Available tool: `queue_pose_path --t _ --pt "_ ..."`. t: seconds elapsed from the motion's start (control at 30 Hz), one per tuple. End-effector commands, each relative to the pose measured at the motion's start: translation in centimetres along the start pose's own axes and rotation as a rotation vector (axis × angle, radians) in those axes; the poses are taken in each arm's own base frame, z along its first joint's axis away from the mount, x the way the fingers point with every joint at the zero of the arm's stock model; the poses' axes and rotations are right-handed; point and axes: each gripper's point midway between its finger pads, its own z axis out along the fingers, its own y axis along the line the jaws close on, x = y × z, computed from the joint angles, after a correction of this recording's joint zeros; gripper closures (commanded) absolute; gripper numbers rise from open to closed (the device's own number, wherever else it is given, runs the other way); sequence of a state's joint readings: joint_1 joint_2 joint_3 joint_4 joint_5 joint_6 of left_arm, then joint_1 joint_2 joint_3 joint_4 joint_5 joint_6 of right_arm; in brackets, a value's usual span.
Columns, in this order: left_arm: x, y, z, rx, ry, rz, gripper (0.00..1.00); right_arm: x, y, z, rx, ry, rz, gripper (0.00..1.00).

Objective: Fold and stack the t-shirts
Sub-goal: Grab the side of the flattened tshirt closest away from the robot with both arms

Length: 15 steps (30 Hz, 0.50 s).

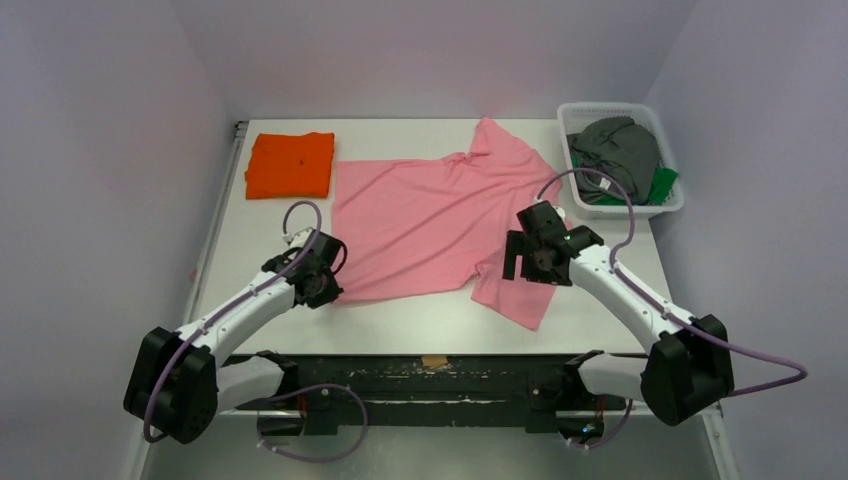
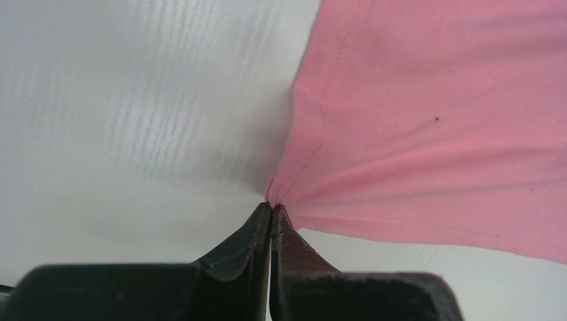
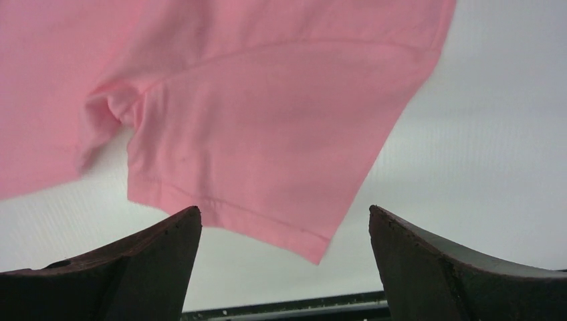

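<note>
The pink t-shirt (image 1: 430,220) lies spread flat on the tabletop (image 1: 400,325), just left of the basket (image 1: 668,205). The folded orange t-shirt (image 1: 290,165) sits farther from the basket, beyond the pink one. A grey t-shirt (image 1: 620,150) and a green t-shirt (image 1: 660,185) lie inside the basket.

The left pincer (image 2: 271,210) is clenched on the pink t-shirt's hem corner, on the side away from the basket; cloth puckers at the jaws. The right pincer (image 3: 284,212) is released, jaws wide, hovering over the near sleeve on the basket side.

Handling, by estimate: the cloth is light, thin and limp, and will drape and drag rather than hold shape. Grip at hems, seams or corners, where doubled fabric gives purchase.
</note>
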State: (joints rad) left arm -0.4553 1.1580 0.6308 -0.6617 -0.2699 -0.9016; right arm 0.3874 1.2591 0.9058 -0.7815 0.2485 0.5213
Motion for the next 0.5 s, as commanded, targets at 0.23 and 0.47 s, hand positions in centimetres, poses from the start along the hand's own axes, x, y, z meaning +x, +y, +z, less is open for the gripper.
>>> queue_pose_path --t 0.23,0.47 --pt "-1.2 1.5 0.5 -0.033 -0.02 -0.063 1.0 11.8 -2.3 0.0 0.046 0.282 -0.024 0.2" --pt "-0.7 1.3 0.9 -0.027 0.008 -0.053 1.0 11.1 -1.0 1.6 0.029 0.272 -0.023 0.28"
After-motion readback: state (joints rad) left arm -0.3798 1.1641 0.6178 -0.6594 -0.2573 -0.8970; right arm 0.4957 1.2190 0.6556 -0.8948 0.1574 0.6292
